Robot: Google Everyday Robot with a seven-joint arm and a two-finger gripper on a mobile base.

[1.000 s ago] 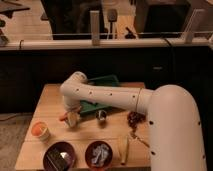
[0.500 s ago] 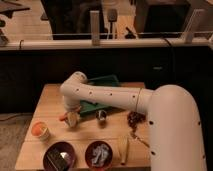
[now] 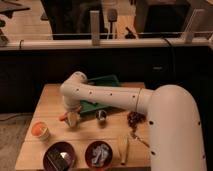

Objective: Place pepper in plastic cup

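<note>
Gripper: the robot's gripper (image 3: 72, 118) is hanging left of the tabletop's centre, a small orange shape at its tip; its hold cannot be told.
Cup: the short cream-yellow plastic cup (image 3: 41, 131) is sitting by the left edge, mouth up to receive the pepper.

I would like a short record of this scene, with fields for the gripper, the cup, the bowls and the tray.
gripper: low over the table, right of the cup
orange thing: at the gripper's tip, whether held cannot be told
plastic cup: upright, near the table's left edge
left bowl: dark red, front edge
right bowl: dark red, beside it
green tray: partly behind the arm
</note>
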